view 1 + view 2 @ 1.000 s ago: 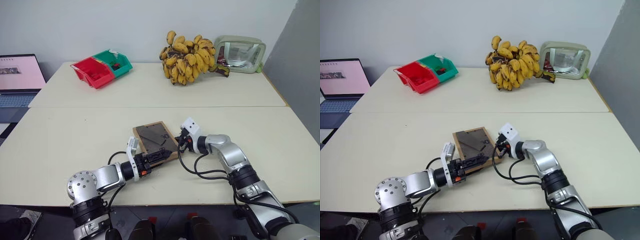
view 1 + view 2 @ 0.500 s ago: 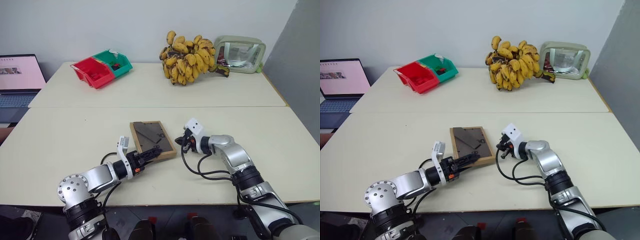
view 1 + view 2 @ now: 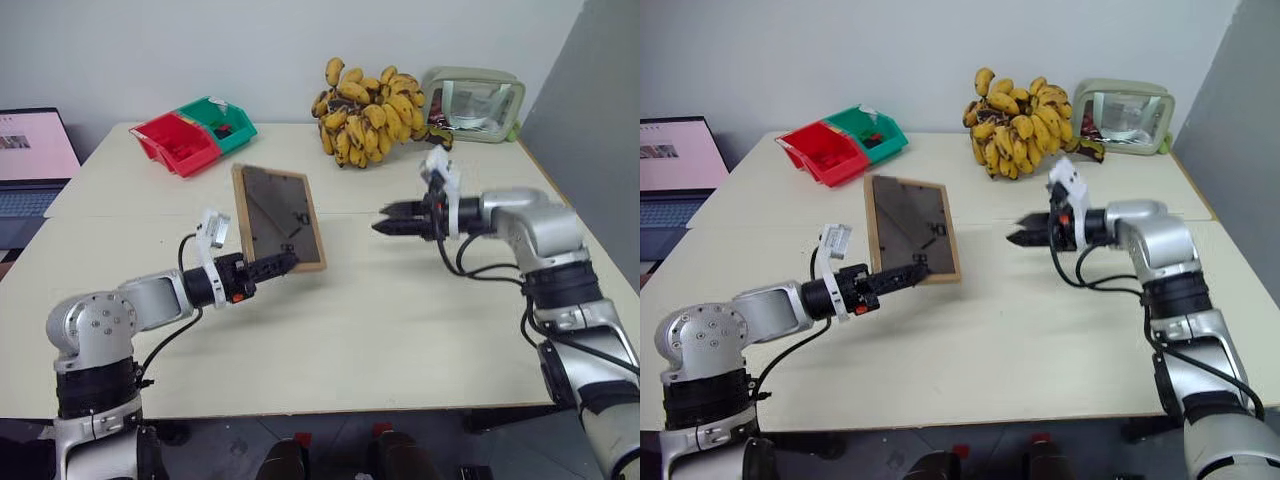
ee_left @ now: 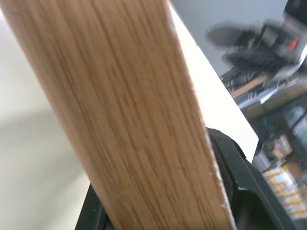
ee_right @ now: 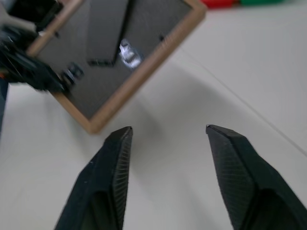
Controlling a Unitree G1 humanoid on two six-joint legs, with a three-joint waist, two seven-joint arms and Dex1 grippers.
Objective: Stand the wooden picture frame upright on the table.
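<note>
Wooden picture frame: up off the table now, raised from lying flat to nearly upright, dark back panel facing the camera.
Left gripper: lifted with it, clamped on the lower edge.
Right gripper: moved away from the frame's edge, risen well clear to the side, jaws now parted.
Contact with tabletop: possibly none, hard to judge from here.

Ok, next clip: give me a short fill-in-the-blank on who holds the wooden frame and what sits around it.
1. The light wooden picture frame is held by the ____ gripper.
2. The right gripper has its fingers ____.
3. The frame's dark ____ panel faces the head camera.
4. Beside the green bin sits a ____ bin.

Missing: left; open; back; red
</note>
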